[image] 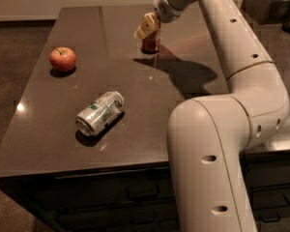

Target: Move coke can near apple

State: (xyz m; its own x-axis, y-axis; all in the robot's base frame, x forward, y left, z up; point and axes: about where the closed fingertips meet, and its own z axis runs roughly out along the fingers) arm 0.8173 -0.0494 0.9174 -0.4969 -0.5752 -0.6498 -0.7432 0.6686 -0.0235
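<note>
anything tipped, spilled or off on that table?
One thing: the silver-and-green can lies on its side near the front edge of the table, with no spill visible. The coke can stands upright at the far side, with the claw at its top. The apple on the left looks normal.

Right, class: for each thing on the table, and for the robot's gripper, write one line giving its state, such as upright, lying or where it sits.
coke can: upright on the table, towards the back, well apart from the apple.
apple: stem up, near the left edge, nothing touching it.
silver-and-green can: lying on its side, towards the front.
gripper: at the coke can's top, on its left side.
</note>
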